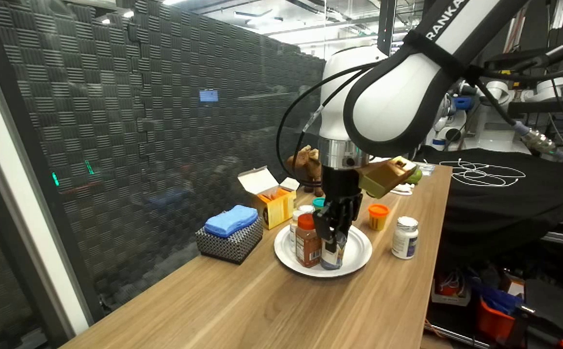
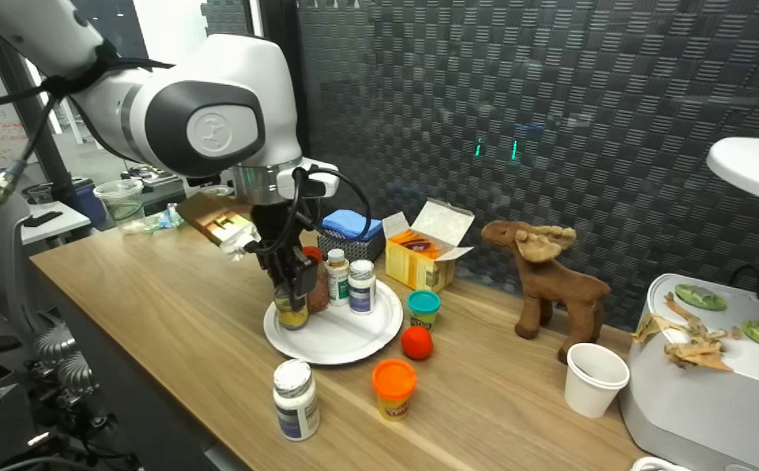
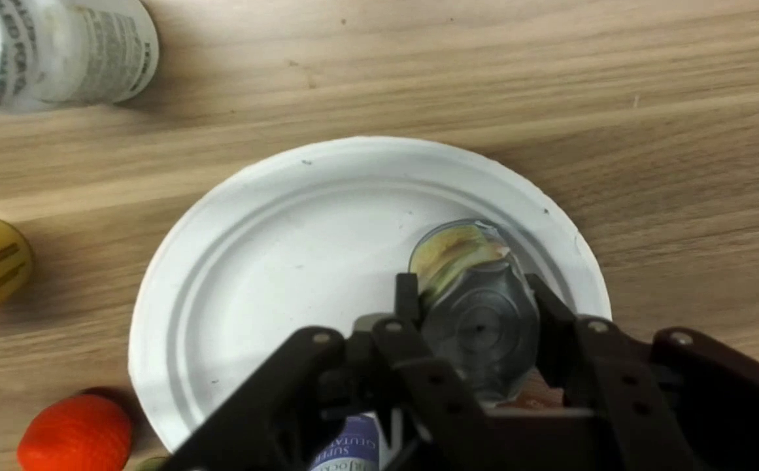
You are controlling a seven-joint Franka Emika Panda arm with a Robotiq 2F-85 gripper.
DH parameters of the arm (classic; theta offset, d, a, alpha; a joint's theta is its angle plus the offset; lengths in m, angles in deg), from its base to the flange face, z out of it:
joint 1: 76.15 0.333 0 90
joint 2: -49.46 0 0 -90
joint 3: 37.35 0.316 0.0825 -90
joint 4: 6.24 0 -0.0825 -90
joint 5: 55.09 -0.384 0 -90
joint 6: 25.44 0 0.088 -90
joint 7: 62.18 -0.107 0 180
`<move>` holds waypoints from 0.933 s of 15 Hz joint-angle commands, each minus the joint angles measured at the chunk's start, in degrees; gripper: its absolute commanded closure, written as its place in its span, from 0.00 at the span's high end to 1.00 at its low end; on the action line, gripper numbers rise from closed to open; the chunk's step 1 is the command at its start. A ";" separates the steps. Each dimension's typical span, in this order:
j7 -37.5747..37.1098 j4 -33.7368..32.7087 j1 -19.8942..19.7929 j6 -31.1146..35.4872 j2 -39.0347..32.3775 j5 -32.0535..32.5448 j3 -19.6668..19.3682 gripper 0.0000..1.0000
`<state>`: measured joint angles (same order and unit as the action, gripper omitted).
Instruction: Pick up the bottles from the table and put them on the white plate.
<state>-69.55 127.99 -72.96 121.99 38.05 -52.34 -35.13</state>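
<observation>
My gripper (image 3: 476,297) is shut on a clear-grey bottle (image 3: 480,330) with a yellow-green label; a finger presses each side. In both exterior views this bottle (image 1: 332,259) is upright near the rim of the white plate (image 2: 353,345); whether its base bears on the plate I cannot tell. Close beside it stands the amber-brown, red-capped bottle (image 1: 306,245), partly hidden by my gripper in an exterior view (image 2: 297,294). Two white-capped bottles, a slim one (image 2: 338,278) and a wider one (image 2: 361,288), share the plate. Another white bottle (image 2: 296,402) stands on the table (image 1: 271,310), off the plate.
Near the plate are an orange-lidded cup (image 2: 393,389), a red ball (image 2: 417,343) and a teal-lidded cup (image 2: 423,311). Behind stand an open yellow carton (image 2: 418,268) and a dark box with a blue cloth (image 1: 231,220). Farther along are a toy moose (image 2: 552,281) and white cups (image 2: 591,386).
</observation>
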 commanded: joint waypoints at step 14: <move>2.32 1.96 -0.26 -4.06 11.08 -2.56 0.18 1.00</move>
<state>-66.98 128.19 -72.96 120.63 42.23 -54.08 -34.74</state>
